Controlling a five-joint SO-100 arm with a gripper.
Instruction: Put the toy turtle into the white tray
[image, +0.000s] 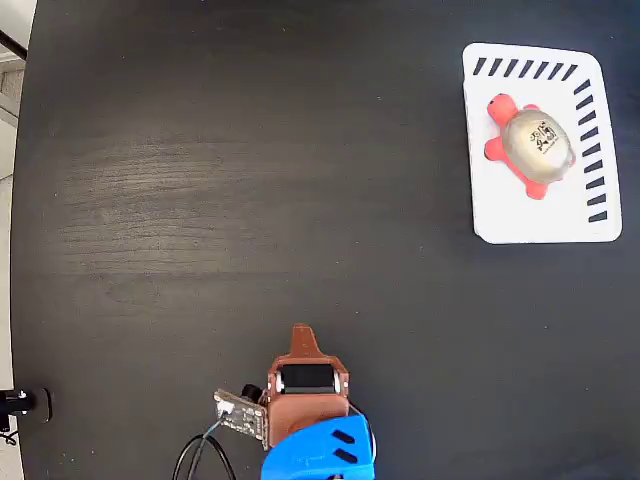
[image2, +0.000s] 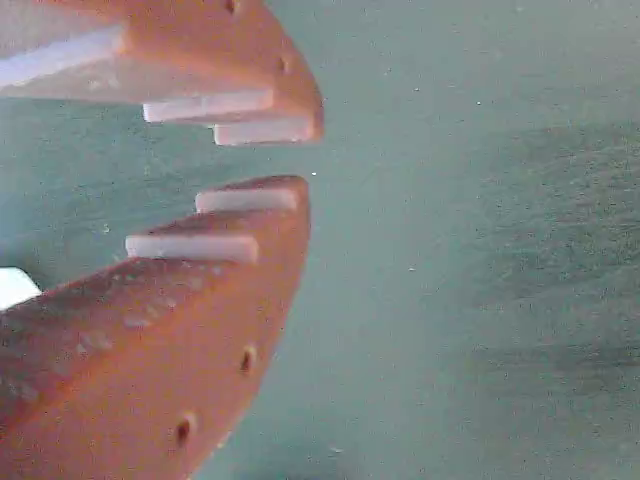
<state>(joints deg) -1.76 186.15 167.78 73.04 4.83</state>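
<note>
The toy turtle (image: 533, 145), with red-orange head and legs and a shiny domed shell bearing a dark mark, lies inside the white tray (image: 520, 222) at the top right of the fixed view. My gripper (image: 302, 334) rests far from it at the bottom centre, folded back over the arm's base and pointing up the picture. In the wrist view the two orange fingers (image2: 250, 90) fill the left side, and the gripper (image2: 308, 158) is partly open with a clear gap between the tips with nothing held. The wrist view shows neither the turtle nor the tray for certain.
The dark wooden table (image: 250, 180) spans the fixed view. The arm's blue base (image: 320, 450) and a small circuit board with cables (image: 238, 412) sit at the bottom edge. The table's left edge (image: 20, 200) runs down the picture.
</note>
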